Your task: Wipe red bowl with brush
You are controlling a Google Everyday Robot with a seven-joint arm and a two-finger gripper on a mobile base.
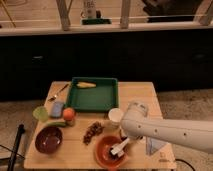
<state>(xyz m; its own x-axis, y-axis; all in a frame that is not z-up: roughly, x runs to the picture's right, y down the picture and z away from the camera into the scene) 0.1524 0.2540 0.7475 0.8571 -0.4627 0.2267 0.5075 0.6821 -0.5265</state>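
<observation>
The red bowl (106, 151) sits at the front of the wooden table (135, 95), right of centre. The brush (120, 148) lies inside it, white handle pointing up-right, dark bristle head down in the bowl. My gripper (124, 137) hangs at the end of the white arm (170, 132), right above the bowl's right rim, at the brush handle. The arm hides the fingers.
A dark maroon-purple bowl (48, 139) is at front left. A green tray (93, 93) holds a yellow item (85, 84). A metal spoon (58, 93), blue sponge (57, 108), orange fruit (69, 114), green item (41, 114), brown cluster (92, 132), white cup (116, 115) and a clear bag (152, 145) lie around.
</observation>
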